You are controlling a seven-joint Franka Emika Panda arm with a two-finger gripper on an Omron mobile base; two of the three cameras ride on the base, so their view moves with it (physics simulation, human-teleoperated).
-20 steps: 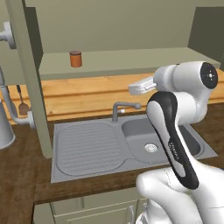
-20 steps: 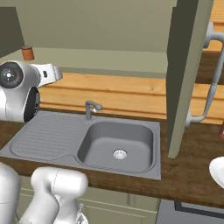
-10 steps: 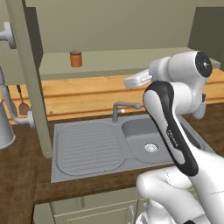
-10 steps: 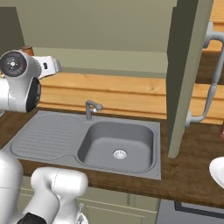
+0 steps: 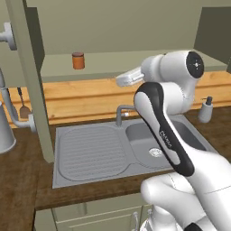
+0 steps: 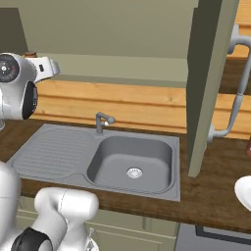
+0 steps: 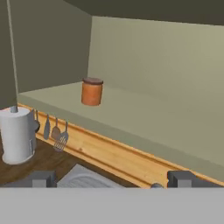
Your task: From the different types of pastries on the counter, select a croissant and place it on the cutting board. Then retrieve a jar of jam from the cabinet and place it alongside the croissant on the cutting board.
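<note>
Orange-red and short, the jar of jam (image 5: 78,60) stands upright on the pale floor of the cabinet (image 5: 135,27), toward its left end and back from the front lip; the same jar (image 7: 92,91) sits dead ahead in the hand view, a darker brown lid on top. The gripper (image 7: 111,178) hangs level with the cabinet opening, well apart from the jar, with its jaws released wide and nothing between them (the two dark fingertips (image 7: 40,178) stand far apart at the bottom of that view). The open cabinet door (image 5: 29,76) shows edge-on at the left. Below the cabinet, a pale wooden backsplash (image 5: 85,97) runs along the wall behind a grey sink (image 5: 108,144) with a ribbed drainboard and a faucet (image 5: 121,113). The dark wood bench (image 5: 20,180) surrounds the sink. Utensils (image 7: 57,133) hang on the wall beside a paper towel roll (image 7: 16,135), and a soap dispenser (image 5: 205,109) stands right of the basin.
</note>
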